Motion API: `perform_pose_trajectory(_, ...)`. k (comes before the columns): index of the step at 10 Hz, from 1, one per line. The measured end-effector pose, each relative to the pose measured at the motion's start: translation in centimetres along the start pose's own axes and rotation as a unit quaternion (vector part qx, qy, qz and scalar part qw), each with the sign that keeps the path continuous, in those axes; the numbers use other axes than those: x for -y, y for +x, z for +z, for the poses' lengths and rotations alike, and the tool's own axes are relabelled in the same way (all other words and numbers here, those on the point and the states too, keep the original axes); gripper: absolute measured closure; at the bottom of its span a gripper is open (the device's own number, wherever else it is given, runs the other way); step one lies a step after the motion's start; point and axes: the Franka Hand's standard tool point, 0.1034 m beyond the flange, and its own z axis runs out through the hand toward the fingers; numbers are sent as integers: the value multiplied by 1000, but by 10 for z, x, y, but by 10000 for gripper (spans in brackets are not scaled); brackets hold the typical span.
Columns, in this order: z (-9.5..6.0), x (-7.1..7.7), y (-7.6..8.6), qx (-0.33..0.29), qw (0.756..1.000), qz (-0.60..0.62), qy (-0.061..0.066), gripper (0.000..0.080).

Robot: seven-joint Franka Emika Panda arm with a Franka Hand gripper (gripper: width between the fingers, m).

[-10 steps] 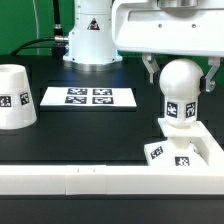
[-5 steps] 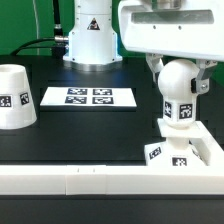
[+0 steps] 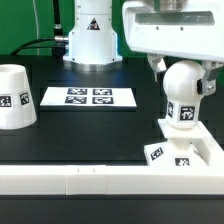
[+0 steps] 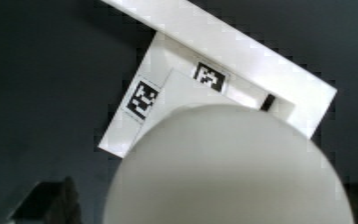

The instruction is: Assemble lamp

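The bulb [image 3: 184,96] is white with a round head and a tagged neck. It stands slightly tilted over the square base [image 3: 186,152] at the exterior view's right, its foot at the base's top. My gripper [image 3: 184,80] is open around the bulb's round head, one finger on each side. In the wrist view the bulb's head [image 4: 220,165] fills the frame, with the tagged base [image 4: 179,88] beyond it and a dark finger [image 4: 48,202] on each side of it. The tapered shade [image 3: 15,96] stands alone at the exterior view's left.
The marker board [image 3: 88,97] lies flat at the back middle. A long white rail [image 3: 80,180] runs along the front edge and meets the base's corner. The arm's white pedestal [image 3: 92,35] stands behind the marker board.
My gripper has turned slightly over the base. The shade and base have not moved.
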Motion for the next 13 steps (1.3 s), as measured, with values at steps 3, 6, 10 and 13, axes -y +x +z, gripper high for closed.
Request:
perform_pose_trajectory(3,-1,1,0,-4,985,-170,-3,101)
perform_pose_trajectory(6,-1,1,0,-4,967,-256,-3,101)
perform_pose_trajectory(10,-1,1,1,-20,901,-433,-27,101)
perform_pose_trajectory(13,-1,2,0,-21,830,-556,-37,101)
